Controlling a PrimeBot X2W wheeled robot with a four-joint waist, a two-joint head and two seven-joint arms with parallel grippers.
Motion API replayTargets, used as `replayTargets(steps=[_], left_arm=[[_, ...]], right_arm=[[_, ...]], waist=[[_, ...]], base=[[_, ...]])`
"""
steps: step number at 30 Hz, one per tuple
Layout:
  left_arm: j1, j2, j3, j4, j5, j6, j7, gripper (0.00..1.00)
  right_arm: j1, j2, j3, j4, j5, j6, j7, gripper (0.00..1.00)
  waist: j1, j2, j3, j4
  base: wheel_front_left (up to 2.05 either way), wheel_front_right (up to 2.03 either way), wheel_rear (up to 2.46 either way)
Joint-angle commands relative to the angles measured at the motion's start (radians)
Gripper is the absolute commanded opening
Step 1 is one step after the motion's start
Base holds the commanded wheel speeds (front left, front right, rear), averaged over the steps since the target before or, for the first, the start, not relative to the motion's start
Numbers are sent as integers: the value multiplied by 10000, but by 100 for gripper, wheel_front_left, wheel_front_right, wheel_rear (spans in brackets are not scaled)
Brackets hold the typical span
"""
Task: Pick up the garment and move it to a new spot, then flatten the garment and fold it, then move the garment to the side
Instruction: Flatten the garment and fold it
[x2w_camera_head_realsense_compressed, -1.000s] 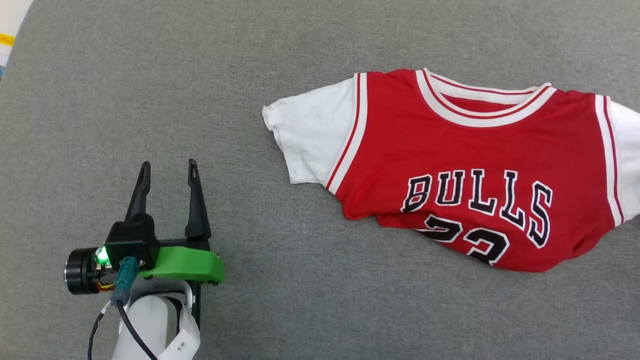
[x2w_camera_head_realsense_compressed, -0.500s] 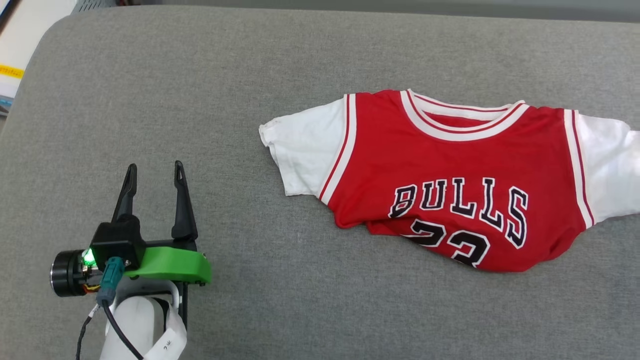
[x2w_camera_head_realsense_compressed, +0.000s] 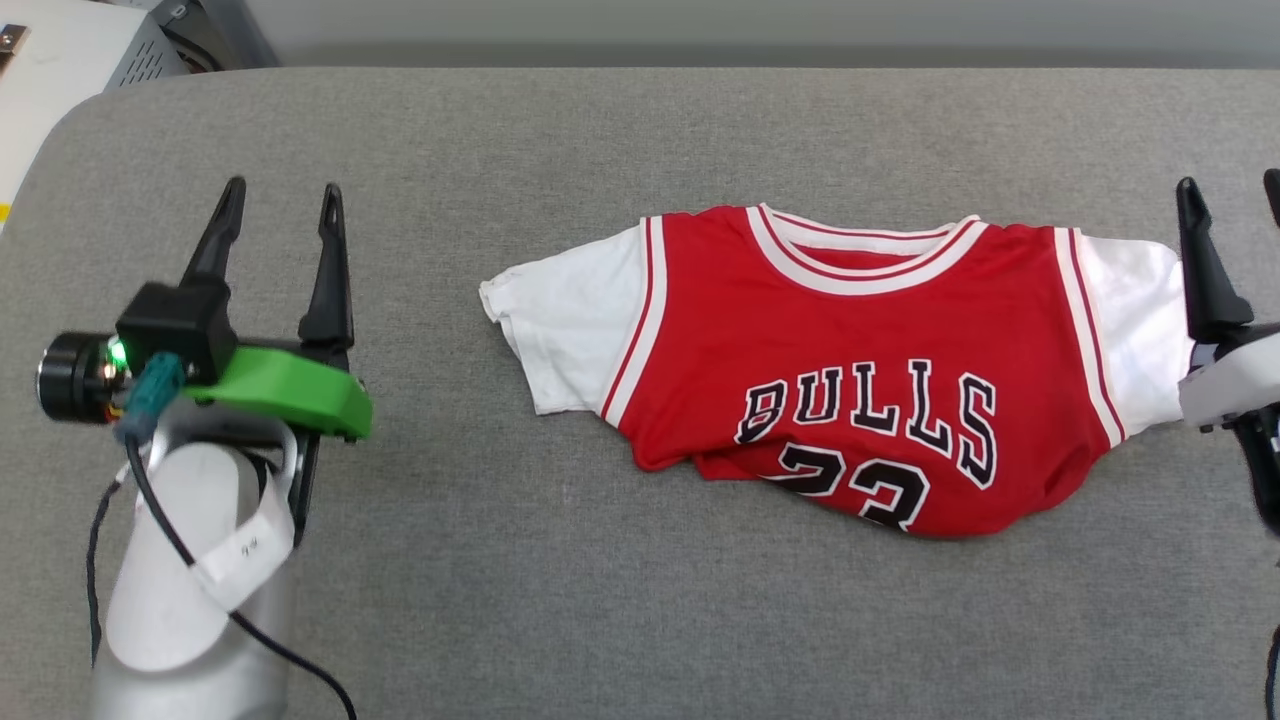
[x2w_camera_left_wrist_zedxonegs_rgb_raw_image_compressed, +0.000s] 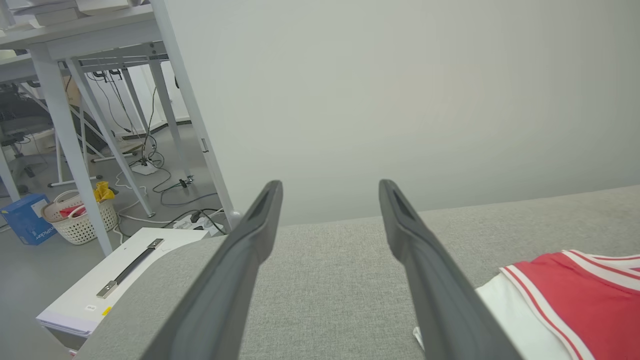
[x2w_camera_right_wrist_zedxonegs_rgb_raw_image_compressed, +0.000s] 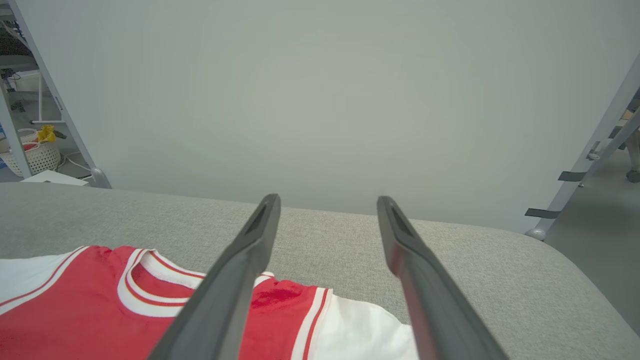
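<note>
Garment: the garment lies chest-up, right of the table's middle, with its hem rumpled under.
Progress: I judge that flattening, folding and the move aside are all left to do. I hold nothing.
Right gripper: mine, spread wide, just beside the garment's right end.
Left gripper: mine, spread wide, well apart, near the left edge.
Basket: on the floor beyond the table's left corner, holding a yellow cloth and a red item.

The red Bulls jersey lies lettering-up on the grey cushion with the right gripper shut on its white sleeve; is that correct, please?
Not quite: the right gripper is open, jaws apart and holding nothing, as the right wrist view shows. The jersey does lie lettering-up on the grey cushion.
</note>
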Motion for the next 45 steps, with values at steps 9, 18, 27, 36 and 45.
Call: replayTargets(steps=[9, 18, 27, 36, 45], left_arm=[[-2991, 1028, -2080, 1486, -2136, -183, 3111, 100], [-5246, 2170, -5302, 2242, -5342, -186, 7578, 100], [-6495, 2916, -7323, 3052, -7178, -187, 9988, 100], [-6602, 3356, -8728, 3879, -7796, -187, 10501, 100], [-6521, 3363, -10231, 4020, -8153, -187, 10345, 0]], right_arm=[[1866, 1303, -796, -2808, -1021, 63, 359, 100], [2239, 1487, -755, -3558, -1120, 63, 960, 100], [1782, 1405, -481, -3546, -1022, 63, 987, 100], [1561, 1346, -365, -3300, -919, 63, 811, 100], [1372, 1241, -353, -3067, -821, 63, 765, 100]], waist=[[0, 0, 317, -343], [0, 0, 879, -615], [0, 0, 1569, -1000], [0, 0, 1953, -1232], [0, 0, 1991, -1137]], base=[[0, 0, 0], [0, 0, 0], [0, 0, 0], [0, 0, 0], [0, 0, 0]])
